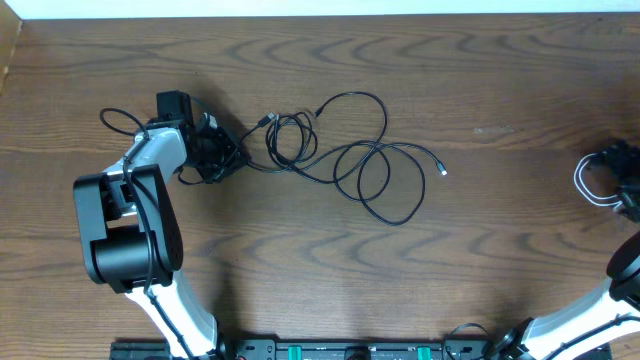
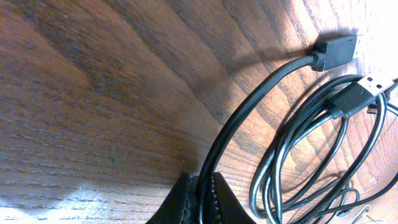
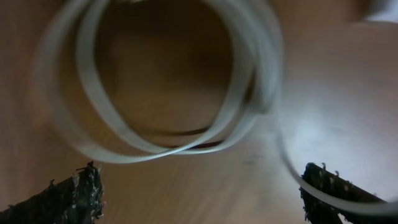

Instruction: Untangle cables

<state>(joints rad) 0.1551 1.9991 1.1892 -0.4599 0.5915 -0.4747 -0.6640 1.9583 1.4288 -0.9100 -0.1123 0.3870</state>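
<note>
The long black cable (image 1: 365, 165) lies in loose loops across the middle of the table, with a tighter bundle (image 1: 288, 140) at its left end. My left gripper (image 1: 222, 158) is shut on a strand of it; in the left wrist view the black cable (image 2: 261, 99) runs up from between the closed fingers (image 2: 200, 200) to a plug (image 2: 336, 51), with a second plug (image 2: 367, 87) beside it. The white cable (image 1: 588, 185) is coiled at the far right edge. My right gripper (image 3: 208, 193) stands wide open just below the blurred white coil (image 3: 93, 134); one white strand crosses its right finger (image 3: 336, 196).
The left arm's bulky black base link (image 1: 125, 225) sits at the left front. The right arm (image 1: 625, 270) comes in from the lower right corner. A wall edge (image 1: 320, 8) borders the far side of the wooden table (image 1: 330, 270).
</note>
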